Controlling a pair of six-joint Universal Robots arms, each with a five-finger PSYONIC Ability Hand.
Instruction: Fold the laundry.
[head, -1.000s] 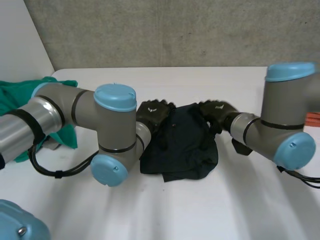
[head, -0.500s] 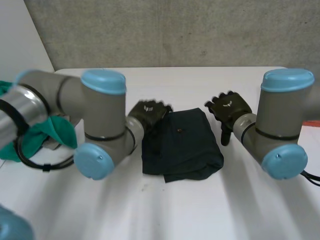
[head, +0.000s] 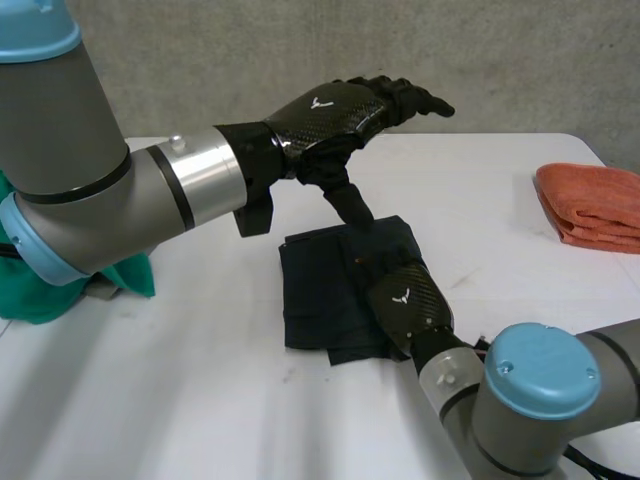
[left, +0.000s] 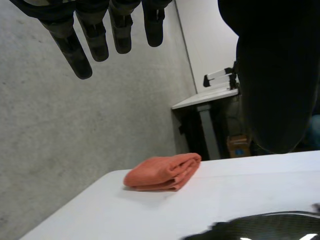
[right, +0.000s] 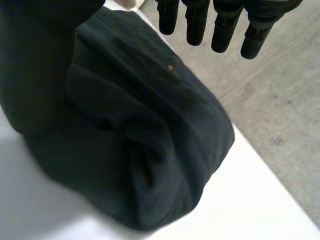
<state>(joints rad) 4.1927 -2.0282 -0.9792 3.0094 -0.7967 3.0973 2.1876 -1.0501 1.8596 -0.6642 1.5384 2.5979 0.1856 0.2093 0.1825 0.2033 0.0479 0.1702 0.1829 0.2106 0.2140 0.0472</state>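
Observation:
A dark navy garment (head: 320, 285) lies folded into a rough square at the middle of the white table (head: 200, 400). My left hand (head: 325, 110) is raised above the cloth's far edge, open, fingers straight and pointing right, holding nothing. In the left wrist view its fingers (left: 100, 35) and thumb (left: 275, 75) spread over empty air. My right hand (head: 405, 300) hovers over the garment's near right part, palm down and open. In the right wrist view the dark garment (right: 150, 130) lies under its straight fingers (right: 225, 20), with nothing pinched.
A folded orange towel (head: 590, 205) lies at the table's right edge; the orange towel (left: 162, 172) also lies beyond the left hand's fingers. A green cloth (head: 60, 295) is heaped at the left edge, behind the left arm. A grey wall backs the table.
The left hand rose from the garment's left edge to well above it. The right hand moved from the garment's far right side to its near right part, as the arm swung toward the front.

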